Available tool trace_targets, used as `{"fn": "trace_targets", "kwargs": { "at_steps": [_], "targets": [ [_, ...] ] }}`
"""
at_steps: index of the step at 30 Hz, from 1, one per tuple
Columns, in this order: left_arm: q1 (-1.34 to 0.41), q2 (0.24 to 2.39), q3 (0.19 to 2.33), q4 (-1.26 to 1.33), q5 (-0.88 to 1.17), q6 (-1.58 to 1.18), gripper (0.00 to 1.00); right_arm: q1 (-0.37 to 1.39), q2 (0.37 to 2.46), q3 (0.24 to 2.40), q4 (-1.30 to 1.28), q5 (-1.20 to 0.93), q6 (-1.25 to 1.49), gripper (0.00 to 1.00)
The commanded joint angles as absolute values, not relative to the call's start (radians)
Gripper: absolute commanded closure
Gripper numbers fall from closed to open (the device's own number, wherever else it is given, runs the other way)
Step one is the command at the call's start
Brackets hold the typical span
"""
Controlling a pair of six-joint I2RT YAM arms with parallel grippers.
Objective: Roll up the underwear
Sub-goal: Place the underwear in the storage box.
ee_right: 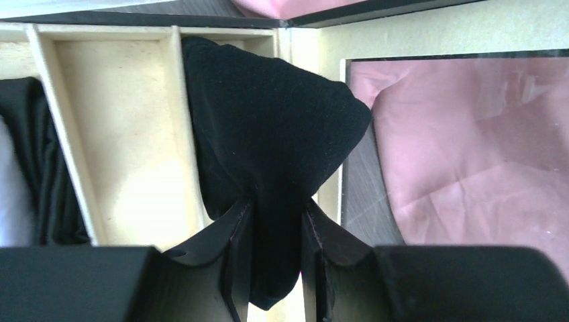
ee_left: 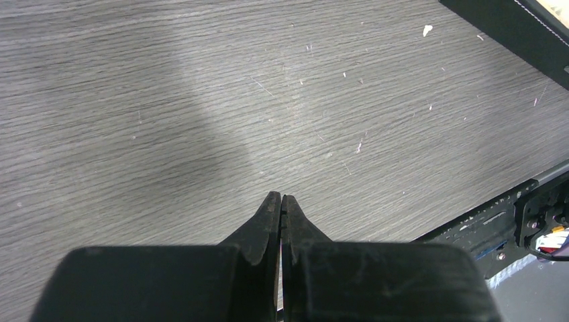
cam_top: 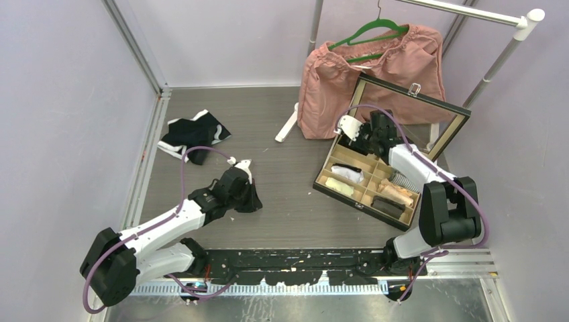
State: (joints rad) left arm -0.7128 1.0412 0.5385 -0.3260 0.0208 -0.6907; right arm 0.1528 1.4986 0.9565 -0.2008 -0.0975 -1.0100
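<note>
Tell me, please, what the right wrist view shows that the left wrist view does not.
Only the right wrist view: the right gripper shut on black underwear at a compartment, with the pink garment at the right. Only the left wrist view: the left gripper shut on nothing, over the wood-grain table. Both: the divided box, its inside in the right wrist view, just a black outer corner in the left.

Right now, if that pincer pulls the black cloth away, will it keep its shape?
Probably not: the black cloth bunches where the right pincer squeezes it, so it looks floppy. Likely light: a narrow pinch holds it. Its matte surface seems unlikely to slip.
</note>
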Motion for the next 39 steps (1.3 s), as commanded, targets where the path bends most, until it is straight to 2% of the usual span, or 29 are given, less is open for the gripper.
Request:
{"fn": "trace_targets", "kwargs": {
  "at_steps": [1, 18, 39],
  "targets": [
    [-0.709, 1.034, 0.553, -0.288, 0.037, -0.680, 0.99, 0.147, 1.450, 1.000, -0.262, -0.172, -0.976, 0.98],
    [-0.709, 1.042, 0.547, -0.281, 0.050, -0.686, 0.99, 0.146, 1.456, 1.046, -0.463, -0.281, -0.940, 0.98],
    [-0.709, 1.048, 0.543, -0.275, 0.060, -0.693, 0.99, 0.147, 1.507, 1.067, -0.554, -0.342, -0.919, 0.99]
  ]
}}
